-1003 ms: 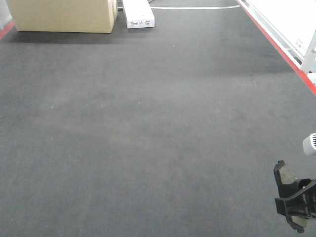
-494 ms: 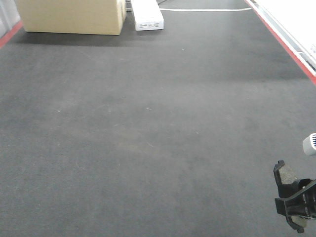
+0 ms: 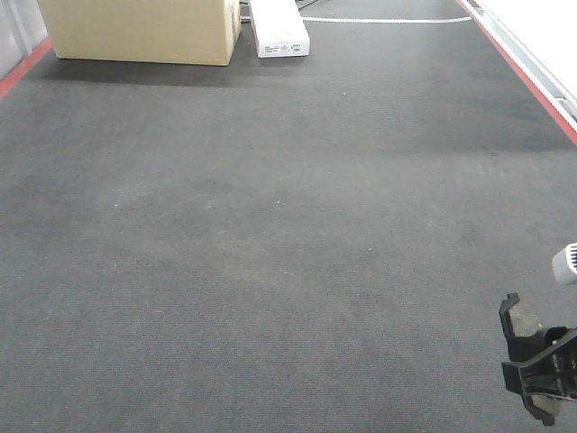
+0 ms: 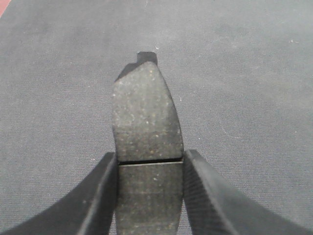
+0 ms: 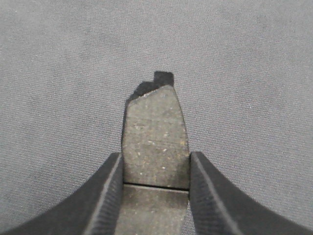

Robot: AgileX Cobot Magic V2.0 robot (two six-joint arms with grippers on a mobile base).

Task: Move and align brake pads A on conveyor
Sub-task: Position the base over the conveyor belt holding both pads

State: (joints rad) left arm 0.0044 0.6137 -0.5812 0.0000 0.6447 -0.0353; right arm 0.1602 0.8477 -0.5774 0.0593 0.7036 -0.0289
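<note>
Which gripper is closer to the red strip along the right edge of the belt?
Right. The right gripper, holding a brake pad, hangs low on the right, near that red strip. The left gripper, also holding one, is outside the front view, likely farther left.

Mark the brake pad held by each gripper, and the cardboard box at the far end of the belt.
Left brake pad [image 4: 146,117]: left wrist view, friction face above the groove.
Right brake pad [image 5: 156,134]: right wrist view, friction face above the groove.
Cardboard box [image 3: 140,32]: front-facing view, its near face.
</note>
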